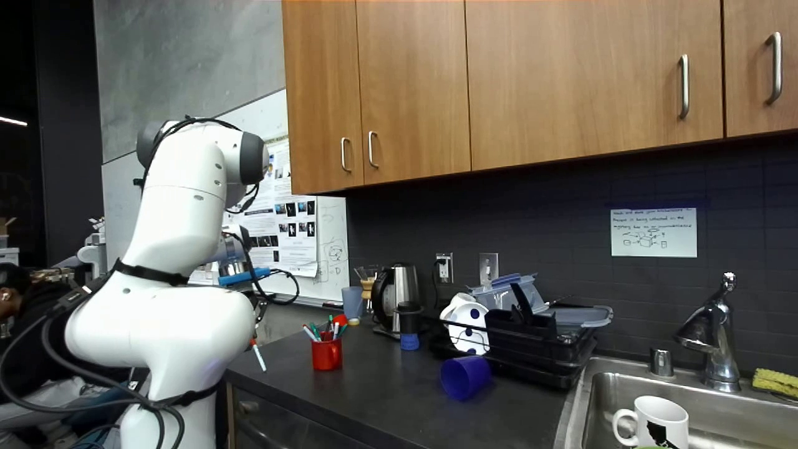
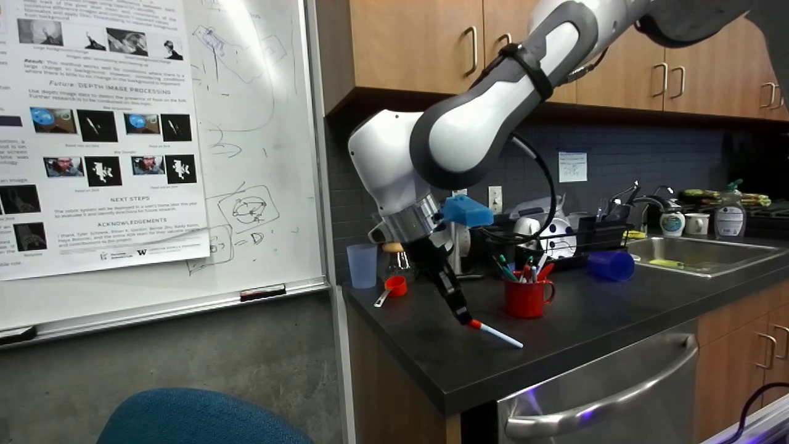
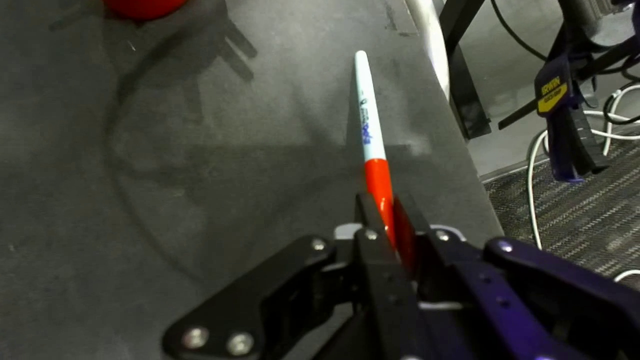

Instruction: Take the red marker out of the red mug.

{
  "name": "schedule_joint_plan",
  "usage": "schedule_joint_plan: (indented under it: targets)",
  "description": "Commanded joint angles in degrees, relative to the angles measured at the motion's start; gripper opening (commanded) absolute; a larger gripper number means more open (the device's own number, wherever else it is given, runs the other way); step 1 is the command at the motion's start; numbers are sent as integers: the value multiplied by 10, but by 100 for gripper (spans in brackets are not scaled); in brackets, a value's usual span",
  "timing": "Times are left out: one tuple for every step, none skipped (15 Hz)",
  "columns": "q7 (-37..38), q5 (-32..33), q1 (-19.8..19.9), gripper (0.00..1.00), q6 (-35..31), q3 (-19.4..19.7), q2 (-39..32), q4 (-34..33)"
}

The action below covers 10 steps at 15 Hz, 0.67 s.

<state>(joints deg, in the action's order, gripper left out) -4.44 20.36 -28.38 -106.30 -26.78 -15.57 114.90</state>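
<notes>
Marker (image 3: 371, 115): tip of red end hidden between clamped jaws, lettering (image 3: 366, 131) blurred. Red mug (image 3: 144, 7) clipped by wrist view's top edge. Wall note (image 2: 572, 166), in an exterior view, too small for me.

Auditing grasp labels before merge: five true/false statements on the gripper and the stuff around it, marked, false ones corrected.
1. The gripper is shut on the slim red-and-white marker. True.
2. It grips the marker's white end. False: it grips the red end, and the white end points away.
3. The red cylindrical mug holds several other pens. True.
4. The gripped marker stands inside that mug. False: it is outside the mug and apart from it.
5. The deep-blue cylindrical cup lies on its side on the dark counter. True.
</notes>
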Motion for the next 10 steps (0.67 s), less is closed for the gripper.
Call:
schedule_joint_plan:
  targets:
    - [23, 19, -16, 3, 6, 18, -44, -50]
    - [24, 19, -18, 3, 5, 22, -52, -57]
    - [24, 19, -18, 3, 4, 26, -58, -65]
    - [27, 19, -20, 3, 2, 29, -64, -72]
    - [27, 18, -19, 3, -3, 32, -68, -77]
    - [29, 15, -19, 3, -9, 33, -72, -81]
    - [30, 11, -19, 3, -14, 35, -76, -84]
    - [31, 8, -18, 3, -19, 37, -80, -87]
    - [31, 8, -18, 3, -23, 39, -83, -90]
    - [33, 7, -18, 3, -25, 41, -85, -92]
